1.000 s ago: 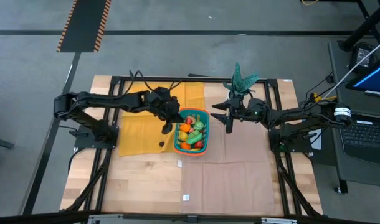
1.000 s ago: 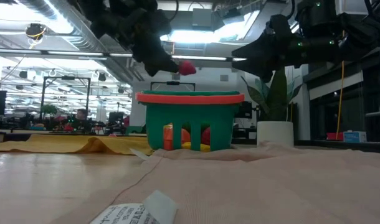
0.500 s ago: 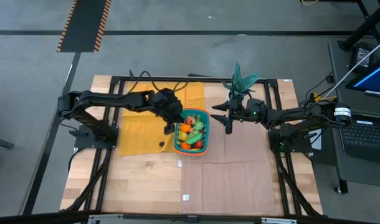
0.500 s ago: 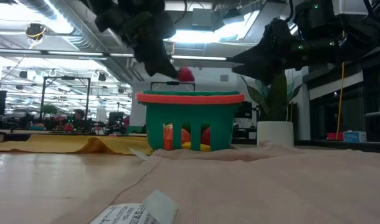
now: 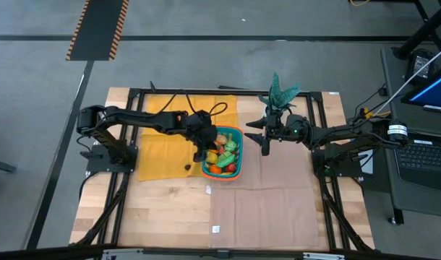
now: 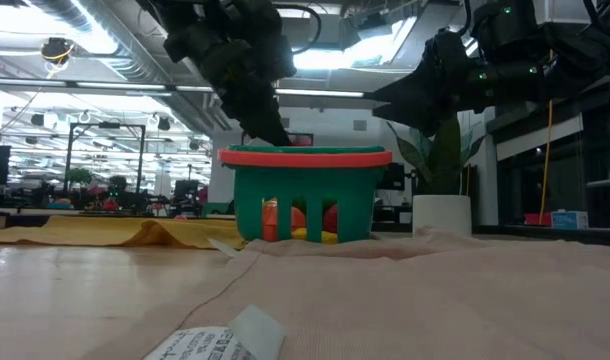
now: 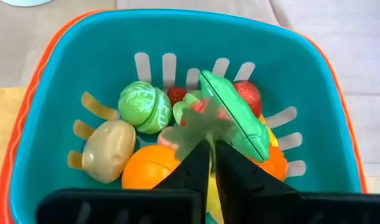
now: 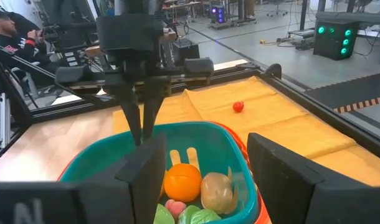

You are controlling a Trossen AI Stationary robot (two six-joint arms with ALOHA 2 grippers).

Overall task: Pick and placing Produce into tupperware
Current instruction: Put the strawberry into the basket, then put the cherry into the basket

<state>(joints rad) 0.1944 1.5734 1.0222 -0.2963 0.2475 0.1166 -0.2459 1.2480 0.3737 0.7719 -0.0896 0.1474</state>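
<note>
— Two cloths covered most of the wooden tabletop (image 5: 155, 217): a yellow cloth (image 5: 159, 155) on the left side and a tan cloth (image 5: 278, 195) on the right. What stood on them?

— The teal basket (image 5: 238, 132) with the orange rim sat where the cloths met, holding the produce (image 7: 143, 107): a green cabbage, a tan potato, an orange, red pieces and a long green one. One small red piece (image 8: 238, 106) lay apart on the yellow cloth. A potted plant (image 5: 280, 92) stood near the far edge.

— And the arms?

— The left gripper (image 7: 208, 134) hung over the basket's left side, its fingers closed on the green leafy stem of a small red fruit. The right gripper (image 5: 264, 139) hovered just right of the basket, jaws spread and empty.

— What about the room?

— Grey floor ran around the tabletop, with a black-and-orange striped strip (image 5: 97, 29) on it. A laptop (image 5: 430, 90) sat off to the right. At tabletop height, ceiling lights and desks showed far behind, and a white label (image 6: 210, 345) lay on the tan cloth in front. A person (image 8: 12, 28) sat in the background of the right wrist view.
</note>
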